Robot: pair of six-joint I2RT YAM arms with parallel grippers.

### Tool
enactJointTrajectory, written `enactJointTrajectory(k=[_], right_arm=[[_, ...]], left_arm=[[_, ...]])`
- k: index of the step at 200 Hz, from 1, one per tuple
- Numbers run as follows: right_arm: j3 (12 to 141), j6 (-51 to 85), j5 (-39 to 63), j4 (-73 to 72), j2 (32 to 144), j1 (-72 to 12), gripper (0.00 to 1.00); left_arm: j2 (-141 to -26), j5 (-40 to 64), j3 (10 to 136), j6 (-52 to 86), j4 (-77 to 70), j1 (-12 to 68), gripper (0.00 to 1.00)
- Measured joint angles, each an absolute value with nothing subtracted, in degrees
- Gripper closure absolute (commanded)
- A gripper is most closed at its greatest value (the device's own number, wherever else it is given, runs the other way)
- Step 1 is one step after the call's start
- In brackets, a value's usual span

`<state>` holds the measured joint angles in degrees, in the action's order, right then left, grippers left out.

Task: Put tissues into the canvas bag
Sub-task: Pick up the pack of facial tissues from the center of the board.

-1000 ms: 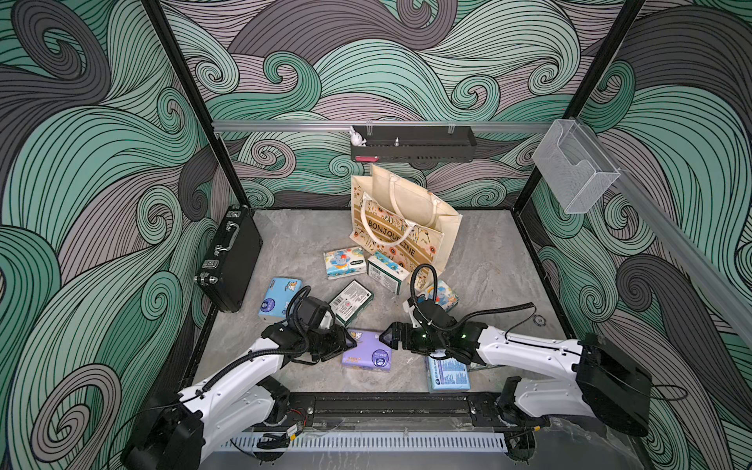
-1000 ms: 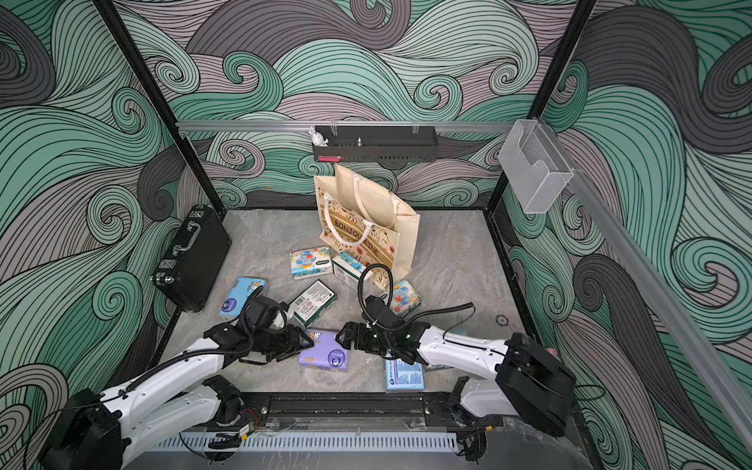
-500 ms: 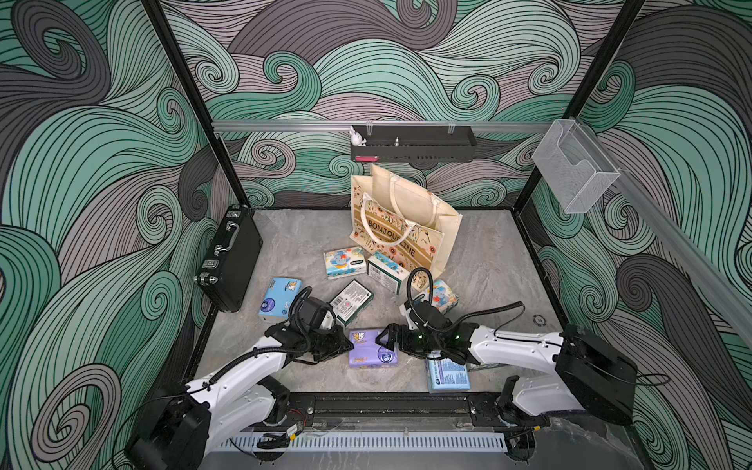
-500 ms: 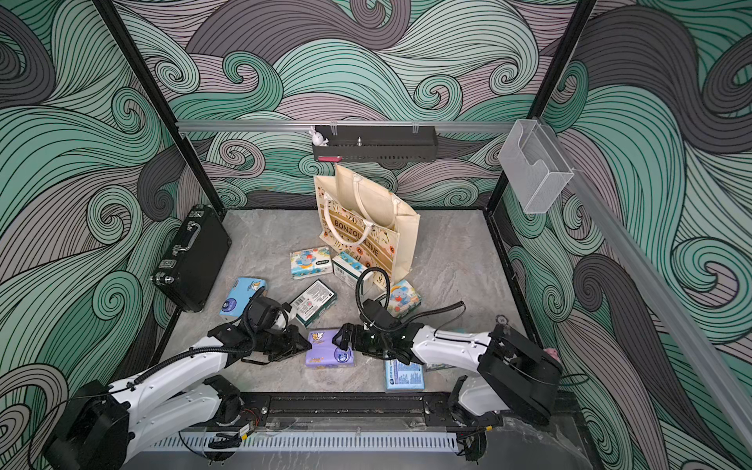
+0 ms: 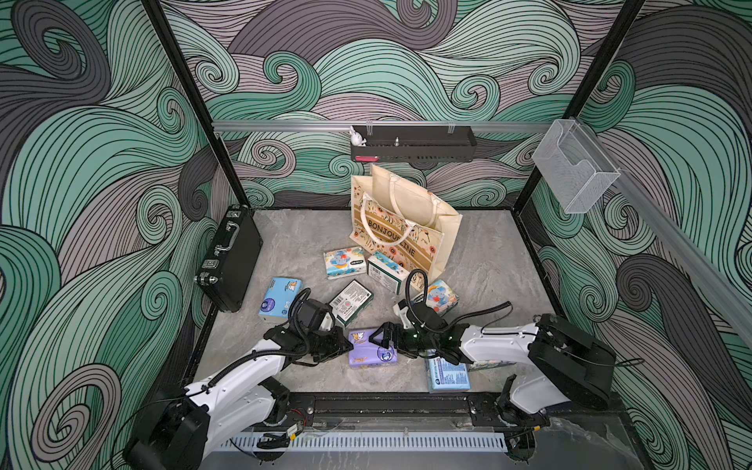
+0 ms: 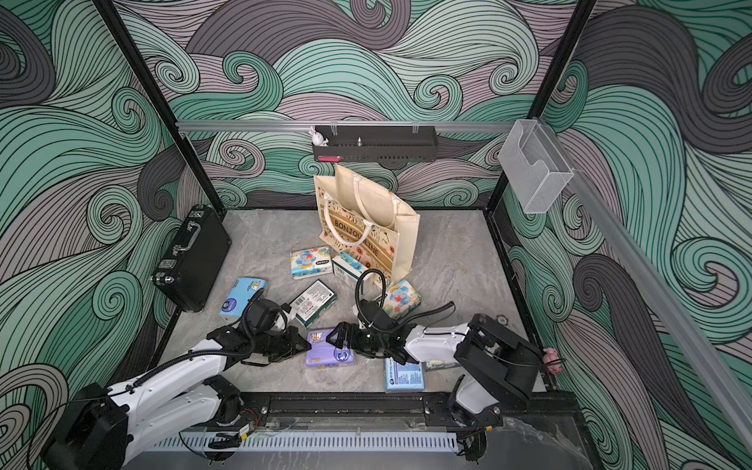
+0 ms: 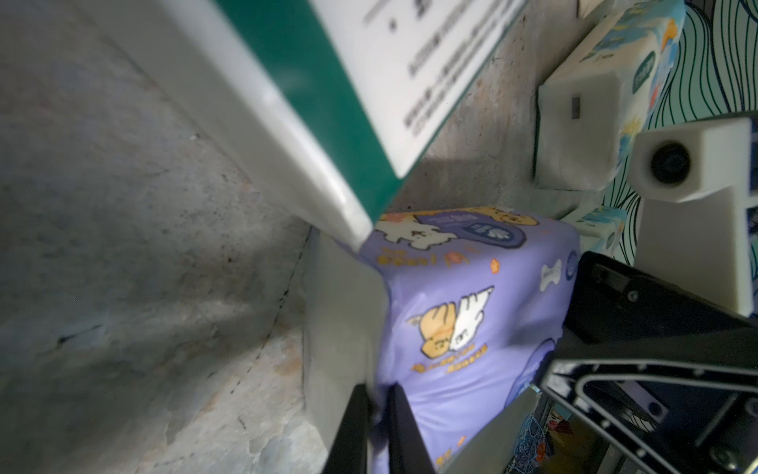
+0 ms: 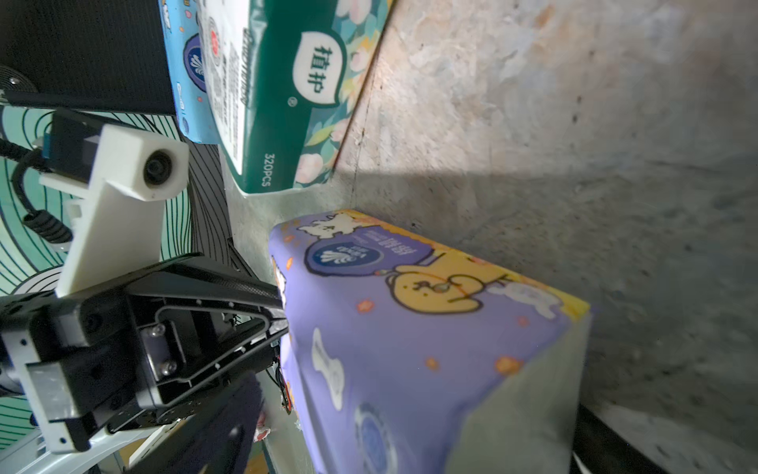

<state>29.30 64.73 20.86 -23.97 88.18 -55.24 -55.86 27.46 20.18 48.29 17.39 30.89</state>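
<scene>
Grip | left fingers (image 7: 404,431) clenched on end wrap of purple pack (image 5: 372,353), anchoring it | right fingers (image 7: 623,299) released at opposite end, likely to lift toward canvas bag (image 5: 423,240)

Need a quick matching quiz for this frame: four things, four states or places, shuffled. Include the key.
Things:
1. purple tissue pack
2. canvas bag
3. black briefcase
4. right gripper

States or places:
A. open, over one end of a pack
B. standing upright at the far side, handles drooping
C. on its edge, handle and latches facing up
D. lying flat, left gripper shut on its end

Pairs: 1-D, 2-B, 3-C, 4-A
</scene>
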Motion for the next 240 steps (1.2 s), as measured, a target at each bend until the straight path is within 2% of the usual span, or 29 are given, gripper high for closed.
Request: enactJointTrajectory(k=[36,76,106,115,123,143,149,157,195,229,234,240], right_arm=[[29.02,65.23,23.2,-32.12,92.18,-54.65,0.07],[28.25,65.41,24.51,-35.75,94.13,-54.43,0.23],[27.77,65.21,25.15,-35.9,94.3,-54.41,0.28],[27.68,65.17,25.39,-35.92,94.3,-54.41,0.3],[27.62,65.14,25.58,-36.01,94.3,-54.41,0.36],[27.57,64.75,26.5,-36.29,94.17,-54.48,0.39],[27.57,64.51,26.94,-36.21,93.86,-54.52,0.39],[27.57,64.1,27.35,-35.88,93.23,-54.68,0.39],[27.83,58.96,27.9,-27.09,83.7,-54.19,0.4],[33.45,48.86,25.71,-8.36,67.09,-50.98,0.47],[35.05,47.24,25.06,-5.26,64.79,-50.41,0.49],[37.39,44.84,24.1,-1.34,61.78,-49.63,0.5]], left_arm=[[-54.19,26.55,19.66,48.25,18.44,30.89,0.9],[-53.39,26.09,19.59,48.25,19.38,30.89,0.89],[-53.21,26.09,19.59,48.45,19.42,30.89,0.85],[-52.95,26.11,19.59,48.64,19.44,30.89,0.79],[-52.73,26.09,19.59,48.82,19.64,30.89,0.71],[-52.18,26.35,19.62,49.47,20.27,30.89,0.33],[-52.05,26.44,19.68,49.69,20.49,30.89,0.25],[-51.9,26.61,19.86,49.78,21.08,30.89,0.18],[-50.11,27.66,27.79,49.84,28.21,30.89,0.14],[-44.95,26.89,40.97,45.54,34.94,30.87,0.14],[-43.9,26.2,42.39,44.42,35.66,30.87,0.09],[-42.68,25.47,43.68,43.13,36.67,30.81,0.08]])
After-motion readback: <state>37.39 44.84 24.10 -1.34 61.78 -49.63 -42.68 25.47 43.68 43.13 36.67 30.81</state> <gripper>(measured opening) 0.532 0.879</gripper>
